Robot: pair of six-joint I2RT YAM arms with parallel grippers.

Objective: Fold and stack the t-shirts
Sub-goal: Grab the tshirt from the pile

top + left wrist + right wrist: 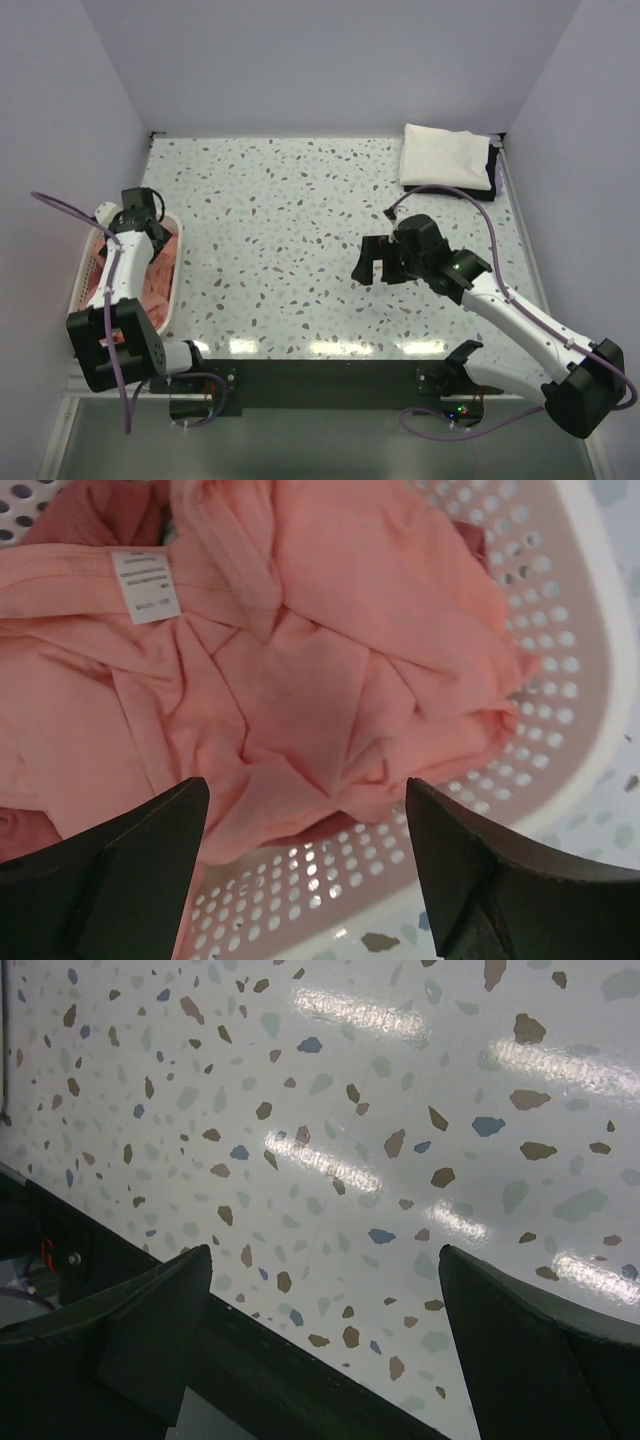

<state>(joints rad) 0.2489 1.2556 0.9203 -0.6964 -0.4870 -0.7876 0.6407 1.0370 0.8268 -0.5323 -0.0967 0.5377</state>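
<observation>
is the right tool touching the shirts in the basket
Apart. The top view shows the right tool over the table, with the shirts in the basket far away at the left edge.

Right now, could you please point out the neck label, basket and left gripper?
neck label [145, 583], left wrist view, centre of tag.
basket [562, 650], left wrist view, perforated right wall.
left gripper [305, 802], left wrist view, midway between fingertips.

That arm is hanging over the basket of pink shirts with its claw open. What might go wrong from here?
The t-shirts lie crumpled and overlapping, so the open left gripper might pinch two at once or only a loose fold. The basket sits at the left edge of the table and looks light; a snagged shirt might drag or tip it. The right gripper, open over the table, is too far off to steady it.
</observation>
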